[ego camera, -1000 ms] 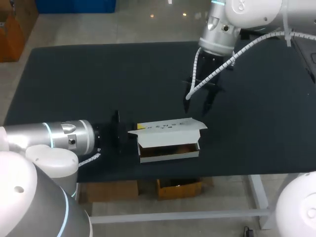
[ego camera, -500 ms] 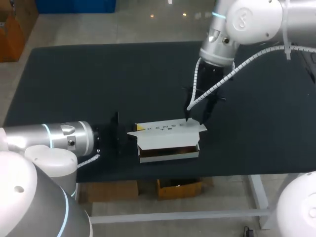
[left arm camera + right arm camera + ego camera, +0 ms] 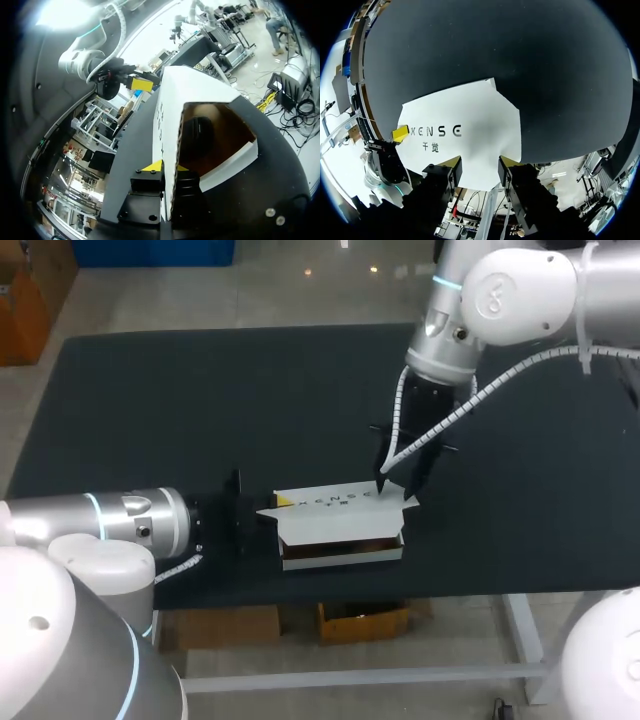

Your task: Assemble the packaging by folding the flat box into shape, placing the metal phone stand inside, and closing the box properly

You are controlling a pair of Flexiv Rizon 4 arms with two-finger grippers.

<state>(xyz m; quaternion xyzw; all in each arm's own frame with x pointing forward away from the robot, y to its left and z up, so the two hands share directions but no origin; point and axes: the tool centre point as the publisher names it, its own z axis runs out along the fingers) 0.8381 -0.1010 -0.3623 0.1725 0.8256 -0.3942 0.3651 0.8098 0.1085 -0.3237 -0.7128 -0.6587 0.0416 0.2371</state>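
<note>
The white box sat by the table's near edge, about midway along it, with its lid raised and a dark rounded object inside. The left gripper was clamped on the lid's left end, one yellow tip on each side of the cardboard. The right gripper, fingers apart, stood with its tips at the lid's right end.

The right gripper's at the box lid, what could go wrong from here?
The right gripper sits open at the far corner of the lid; pressing there may twist or crease the lid instead of closing it. The left gripper pinches only the left edge of the white box's lid, so the box could pivot or tip, shifting the phone stand inside.
</note>
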